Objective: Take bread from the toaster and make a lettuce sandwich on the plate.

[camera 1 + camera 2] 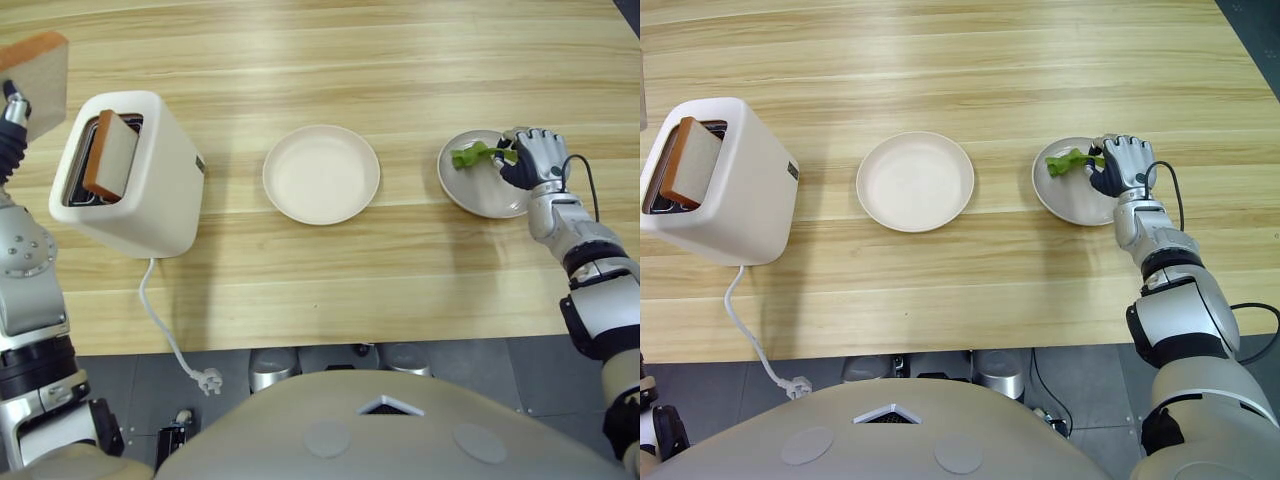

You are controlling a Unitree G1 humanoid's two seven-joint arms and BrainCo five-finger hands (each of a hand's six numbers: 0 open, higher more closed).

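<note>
Pale wooden tabletop (400, 60) of lengthwise planks carries everything in a loose row from left to right. At the left stands a white box-shaped toaster (150, 200) with rounded corners, tilted a little in the view. A brown-crusted slice of bread (112, 155) stands upright in its slot, poking well above the top. From the toaster's near side a white power cord (160, 320) snakes over the near table edge and ends in a plug (208, 380) hanging below.

The left hand (10, 130) is raised at the far left edge, beyond the toaster. It grips a second slice of bread (38, 75) with a pale face and orange-brown crust, held in the air apart from the toaster. The frame edge cuts off most of its fingers.

A round cream plate (915, 182) lies in the middle, well apart from the toaster, its whole cream surface showing. It sits between the toaster and a smaller grey-white round plate (1065, 195) on the right. On that smaller plate lies a green lettuce leaf (1070, 160), towards its far rim. The right hand (1125, 165) rests over the plate's right side, its dark fingers curled around the right end of the leaf. A thin black cable (590, 185) loops beside that wrist.
</note>
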